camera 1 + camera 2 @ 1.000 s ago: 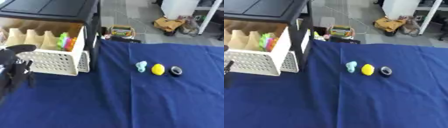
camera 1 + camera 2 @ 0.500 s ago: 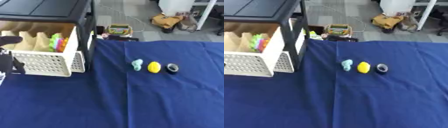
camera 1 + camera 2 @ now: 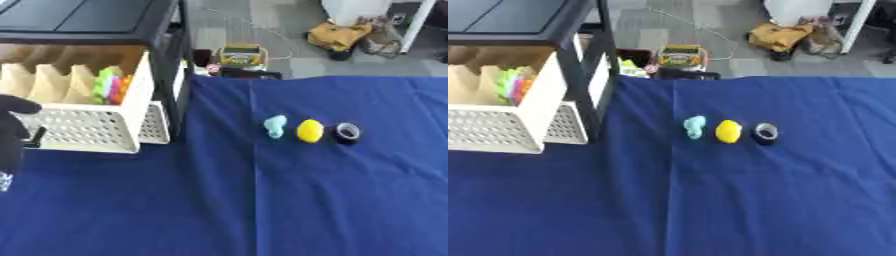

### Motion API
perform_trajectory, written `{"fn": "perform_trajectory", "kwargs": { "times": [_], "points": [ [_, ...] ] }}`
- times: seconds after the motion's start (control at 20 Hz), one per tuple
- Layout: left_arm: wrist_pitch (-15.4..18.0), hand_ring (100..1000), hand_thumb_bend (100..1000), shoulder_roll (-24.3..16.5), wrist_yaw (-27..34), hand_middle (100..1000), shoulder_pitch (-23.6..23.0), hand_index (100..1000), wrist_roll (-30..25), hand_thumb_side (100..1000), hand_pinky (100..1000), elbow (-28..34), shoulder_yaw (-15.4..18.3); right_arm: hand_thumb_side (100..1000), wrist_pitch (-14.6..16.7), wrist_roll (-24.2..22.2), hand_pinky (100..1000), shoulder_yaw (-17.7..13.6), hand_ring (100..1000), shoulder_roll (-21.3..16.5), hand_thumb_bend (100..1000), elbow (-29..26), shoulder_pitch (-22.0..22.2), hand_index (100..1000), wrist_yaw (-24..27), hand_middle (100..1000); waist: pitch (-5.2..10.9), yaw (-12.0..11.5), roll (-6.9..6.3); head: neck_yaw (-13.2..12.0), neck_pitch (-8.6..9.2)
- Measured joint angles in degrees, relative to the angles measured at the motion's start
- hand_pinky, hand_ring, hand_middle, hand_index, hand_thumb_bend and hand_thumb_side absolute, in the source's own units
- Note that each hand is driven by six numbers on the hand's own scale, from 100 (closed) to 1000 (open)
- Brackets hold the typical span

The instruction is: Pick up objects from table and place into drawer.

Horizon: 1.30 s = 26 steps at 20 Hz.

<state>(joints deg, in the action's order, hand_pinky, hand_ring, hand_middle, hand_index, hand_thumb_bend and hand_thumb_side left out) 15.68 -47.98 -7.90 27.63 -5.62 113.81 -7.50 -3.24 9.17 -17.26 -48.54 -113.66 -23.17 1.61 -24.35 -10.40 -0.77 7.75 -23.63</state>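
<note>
Three small things lie in a row on the blue table (image 3: 350, 200): a teal lump (image 3: 276, 125), a yellow ball (image 3: 309, 130), a black ring (image 3: 347, 132). White drawer (image 3: 83, 131) stands open, far left. Left hand (image 3: 13, 132) shows at the left edge; I cannot tell its fingers.

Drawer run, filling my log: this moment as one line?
drawer: open, colourful items inside | teal piece, yellow piece, black ring: in row on cloth | left hand: by drawer front | right hand: unseen

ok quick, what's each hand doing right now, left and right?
Left hand: at the left edge by the drawer; fingers cannot be told.
Right hand: not in view.
</note>
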Motion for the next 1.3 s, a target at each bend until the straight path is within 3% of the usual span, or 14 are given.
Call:
{"fn": "perform_trajectory", "kwargs": {
  "times": [0.05,0.2,0.45,1.0,1.3],
  "points": [
    [0.79,179,100,-1.45,-0.94,416,-0.63,755,-0.86,630,573,0.0,0.23,1000,0.31,0.94,657,0.02,756,0.06,100,0.0,0.52,837,0.0,565,-0.04,0.05,0.0,0.0,0.0],
    [1.57,203,100,-5.48,-3.49,424,-2.26,756,-3.33,635,565,0.01,0.7,1000,0.71,3.49,657,0.06,755,0.46,100,0.0,1.68,831,0.0,562,-0.07,0.11,-0.15,0.0,0.0],
    [-0.07,305,100,-10.06,-7.86,474,-3.62,785,-7.7,783,552,0.03,1.0,1000,1.05,7.86,656,1.15,754,0.96,100,0.0,2.52,831,0.0,561,-0.12,-0.22,-0.14,-0.04,0.03],
    [-5.51,401,100,-11.46,-17.19,515,-5.44,817,-17.04,998,543,0.18,-1.08,1000,2.92,17.25,654,4.08,751,1.93,100,0.0,2.97,822,0.02,556,-0.38,-0.18,0.28,-2.11,0.31],
    [-7.28,468,100,-11.39,-19.6,538,-5.34,855,-21.8,1000,574,0.21,-2.74,1000,3.08,21.3,651,5.44,749,2.47,100,0.0,3.13,818,-0.08,554,-0.42,-0.04,0.58,-3.88,0.35]
  ]
}}
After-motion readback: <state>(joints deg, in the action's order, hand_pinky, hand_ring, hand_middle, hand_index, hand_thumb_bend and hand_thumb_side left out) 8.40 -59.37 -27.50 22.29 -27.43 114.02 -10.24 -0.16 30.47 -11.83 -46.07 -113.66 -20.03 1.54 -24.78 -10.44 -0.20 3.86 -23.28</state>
